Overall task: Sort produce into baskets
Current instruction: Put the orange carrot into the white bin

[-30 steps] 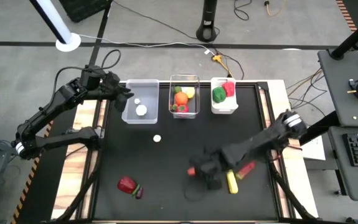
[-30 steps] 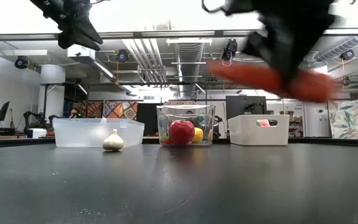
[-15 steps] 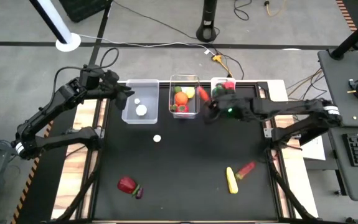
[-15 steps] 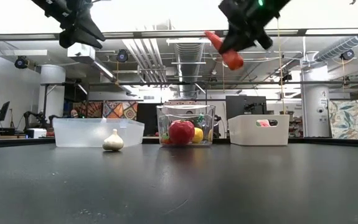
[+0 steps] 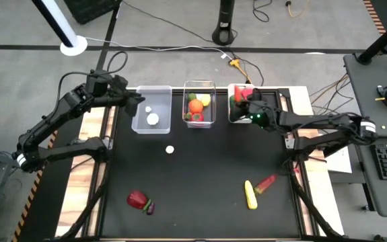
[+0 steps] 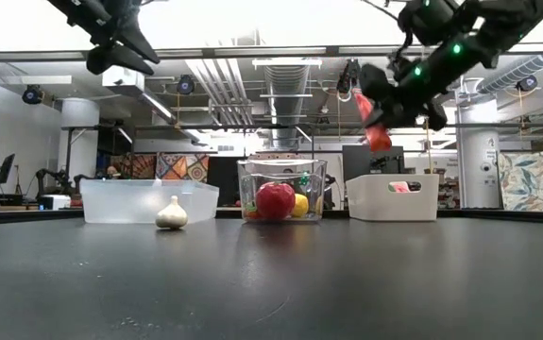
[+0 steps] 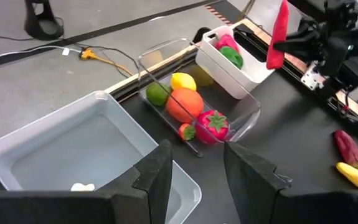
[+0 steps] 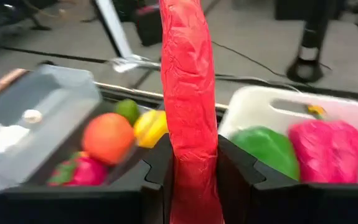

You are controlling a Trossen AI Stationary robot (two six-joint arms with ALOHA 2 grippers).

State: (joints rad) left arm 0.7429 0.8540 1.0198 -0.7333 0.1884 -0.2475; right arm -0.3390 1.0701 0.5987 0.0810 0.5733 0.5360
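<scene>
While the left gripper [image 5: 134, 102] hangs above the frosted clear bin [image 5: 152, 109] with its 2 fingers a little apart and holding nothing, the right gripper [image 5: 246, 107] hovers over the opaque white bin [image 5: 241, 118], jaws clamped on a long, crinkly red chili pepper [image 8: 188, 99] that stands upright between them. That smooth-walled bin holds a glossy green pepper [image 8: 271, 151] and a pink one [image 8: 328, 148]; the clear middle bin [image 5: 199, 86] holds round fruit, and a white garlic bulb [image 5: 169, 150], yellow corn [image 5: 250, 195] and a red apple [image 5: 136, 199] lie on the matte black table [image 5: 200, 175].
</scene>
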